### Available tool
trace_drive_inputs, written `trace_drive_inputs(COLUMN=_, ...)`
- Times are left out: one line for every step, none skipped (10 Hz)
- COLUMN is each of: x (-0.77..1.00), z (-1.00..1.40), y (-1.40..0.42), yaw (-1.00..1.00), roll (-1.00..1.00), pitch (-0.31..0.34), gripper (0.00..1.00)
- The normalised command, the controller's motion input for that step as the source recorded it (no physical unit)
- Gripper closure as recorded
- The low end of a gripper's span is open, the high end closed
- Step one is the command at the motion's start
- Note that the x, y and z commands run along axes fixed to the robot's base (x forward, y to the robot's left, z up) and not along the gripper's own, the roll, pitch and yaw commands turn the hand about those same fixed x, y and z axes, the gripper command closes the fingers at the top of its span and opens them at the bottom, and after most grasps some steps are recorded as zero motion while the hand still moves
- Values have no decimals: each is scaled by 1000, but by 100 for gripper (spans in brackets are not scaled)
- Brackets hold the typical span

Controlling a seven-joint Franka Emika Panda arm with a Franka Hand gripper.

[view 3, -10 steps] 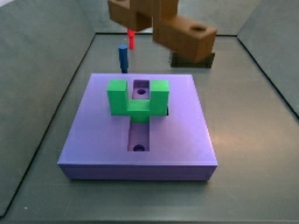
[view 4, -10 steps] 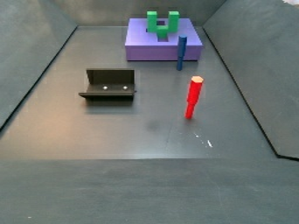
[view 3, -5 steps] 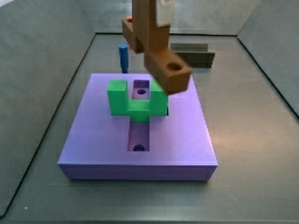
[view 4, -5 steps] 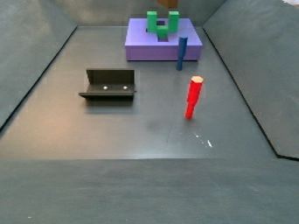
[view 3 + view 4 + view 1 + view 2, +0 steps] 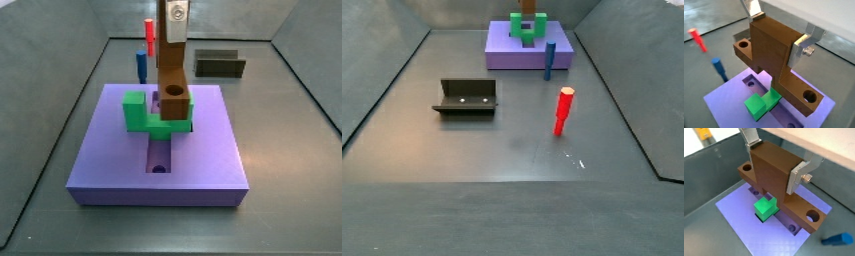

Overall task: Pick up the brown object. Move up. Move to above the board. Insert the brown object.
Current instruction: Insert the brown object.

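Observation:
My gripper [image 5: 174, 14] is shut on the brown object [image 5: 174, 75], a reddish-brown piece with round holes. It hangs upright over the lavender board [image 5: 160, 155]. Its lower end is at the gap of the green U-shaped block [image 5: 142, 112] on the board's centre slot. Both wrist views show the silver fingers [image 5: 811, 41] [image 5: 799, 175] clamping the brown object [image 5: 774, 50] [image 5: 774, 175] above the green block [image 5: 761, 104] [image 5: 766, 208] and the board [image 5: 731, 100] [image 5: 741, 217]. In a side view the board [image 5: 529, 55] lies at the far end, with the brown object [image 5: 531, 8] above it.
A blue peg [image 5: 140, 66] stands just behind the board, also seen in a side view [image 5: 549, 60]. A red peg [image 5: 564, 110] stands mid-floor. The dark olive U-shaped block [image 5: 466, 97] lies left of it. Grey walls ring the floor.
My gripper has lowered the brown object over the board. The object has swivelled into line with the slot and come down to the green block.

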Motion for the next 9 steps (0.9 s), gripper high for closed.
trace_drive_inputs(x=0, z=0, y=-71, yaw=-914, roll=-189, pitch=-36, gripper=100)
trace_drive_inputs(x=-54, z=-151, y=-3, yaw=-697, roll=-191, pitch=-74, gripper=100)
trace_drive_inputs(x=-60, z=-211, y=0, yaw=-266, roll=-94, pitch=-66, gripper=100)
trace_drive_inputs(x=-103, z=-260, y=0, yaw=-214, roll=-66, pitch=-47, gripper=100)
trace_drive_inputs(x=-100, z=-214, y=0, yaw=-109, roll=-61, pitch=-26, gripper=100)
trace_drive_inputs(x=-97, z=-97, y=0, yaw=-23, roll=-29, pitch=-37, gripper=100)
trace_drive_inputs(x=-71, z=-74, y=-49, yaw=0, roll=-51, pitch=-61, gripper=100)
trace_drive_inputs(x=-40, z=-80, y=-60, yaw=0, roll=-53, pitch=-69, gripper=100)
trace_drive_inputs(x=0, z=-120, y=-71, yaw=0, roll=-41, pitch=-71, gripper=100)
